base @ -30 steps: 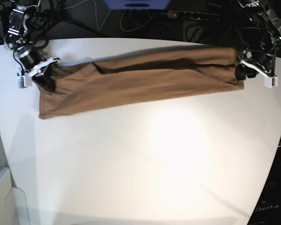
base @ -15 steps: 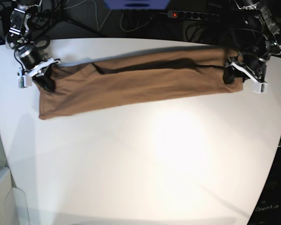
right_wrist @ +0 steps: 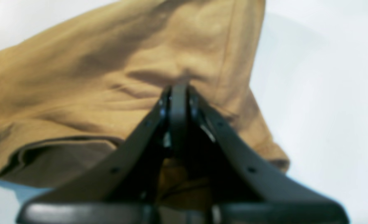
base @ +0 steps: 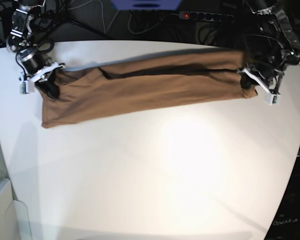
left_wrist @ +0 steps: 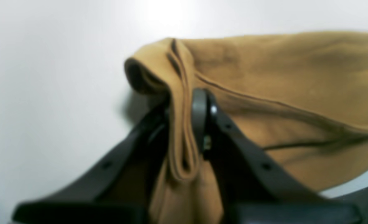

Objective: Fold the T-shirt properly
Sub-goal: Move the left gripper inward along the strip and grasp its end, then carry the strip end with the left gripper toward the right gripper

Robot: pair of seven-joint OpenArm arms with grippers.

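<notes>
across the far part of the white table (base: 155, 170), the t-shirt (base: 145, 87) lies as a long band. left gripper (left_wrist: 184, 102) pinches a fold at one end; right gripper (right_wrist: 177, 93) clamps the opposite end.

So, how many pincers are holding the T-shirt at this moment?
2. The left pincer is clamped on a bunched fold at one end of the T-shirt; the right pincer pinches the cloth at the opposite end. None looks hidden.

Soft matt cotton T-shirt (base: 145, 85) on a smooth, glossy white table (base: 155, 170).
</notes>
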